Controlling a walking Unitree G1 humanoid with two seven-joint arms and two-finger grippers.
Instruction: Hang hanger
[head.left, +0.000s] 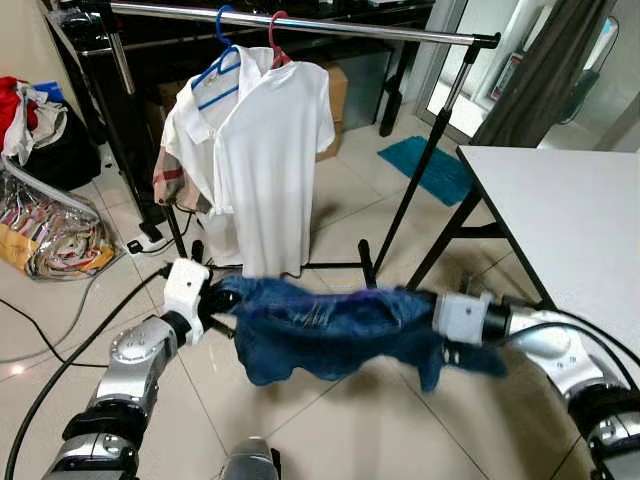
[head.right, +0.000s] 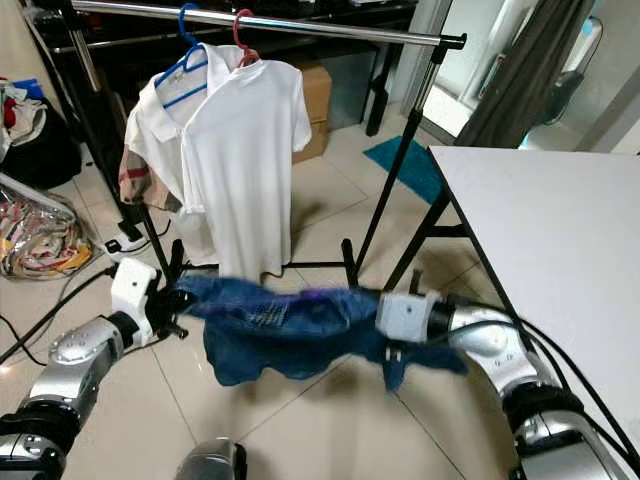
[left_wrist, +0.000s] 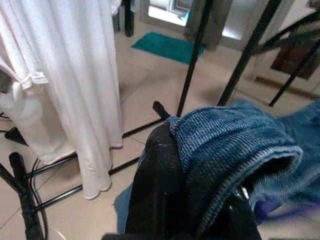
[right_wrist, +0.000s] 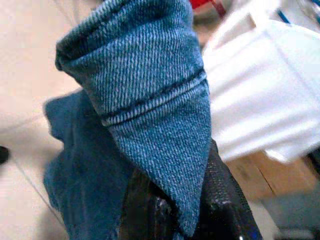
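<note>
A blue denim garment (head.left: 320, 330) hangs stretched between my two grippers, low over the tiled floor. My left gripper (head.left: 222, 300) is shut on its left end, where denim drapes over the black fingers (left_wrist: 160, 200). On the right end my right gripper (head.left: 428, 318) is shut, a denim fold (right_wrist: 160, 115) pinched between its fingers. A streak of purple (head.left: 368, 294) shows along the garment's top edge; I cannot tell what it is. Ahead stands a clothes rack with a metal rail (head.left: 330, 25). Two white shirts (head.left: 265, 160) hang there on a blue hanger (head.left: 222, 60) and a red hanger (head.left: 276, 38).
A white table (head.left: 570, 210) stands at the right, close to my right arm. The rack's black legs (head.left: 410, 190) and base bar cross the floor ahead. A clothes pile (head.left: 45, 235) and cables lie at the left. A teal mat (head.left: 430, 168) and a cardboard box (head.left: 336, 90) sit behind.
</note>
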